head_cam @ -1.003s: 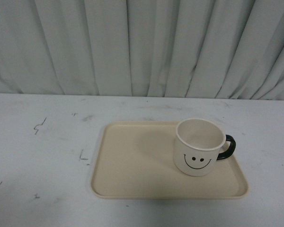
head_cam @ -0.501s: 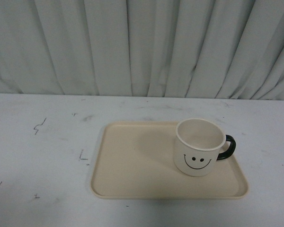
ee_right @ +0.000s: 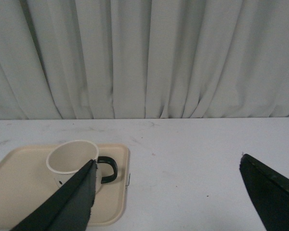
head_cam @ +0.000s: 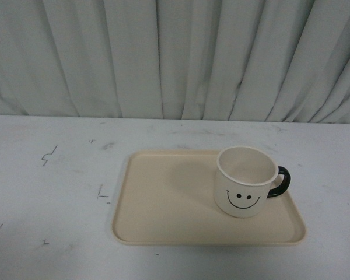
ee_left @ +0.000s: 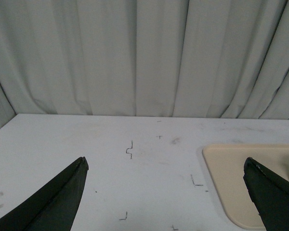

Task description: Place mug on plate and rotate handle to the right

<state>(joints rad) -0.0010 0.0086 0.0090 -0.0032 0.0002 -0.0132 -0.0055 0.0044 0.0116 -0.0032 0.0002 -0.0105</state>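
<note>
The cream-white mug (head_cam: 243,181) stands upright on the right part of the beige plate (head_cam: 163,198), its smiley face toward me. Its black handle (head_cam: 282,181) points right. Neither gripper shows in the front view. In the left wrist view the left gripper (ee_left: 166,163) is open and empty over bare table, with the plate's corner (ee_left: 236,168) beside one finger. In the right wrist view the right gripper (ee_right: 166,166) is open and empty, back from the mug (ee_right: 70,161) and its handle (ee_right: 108,169), on the plate (ee_right: 14,178). One dark finger (ee_right: 70,202) hides part of the mug.
The white table (head_cam: 52,192) carries small black pen marks (head_cam: 48,155) left of the plate. A pleated grey-white curtain (head_cam: 175,58) hangs along the table's far edge.
</note>
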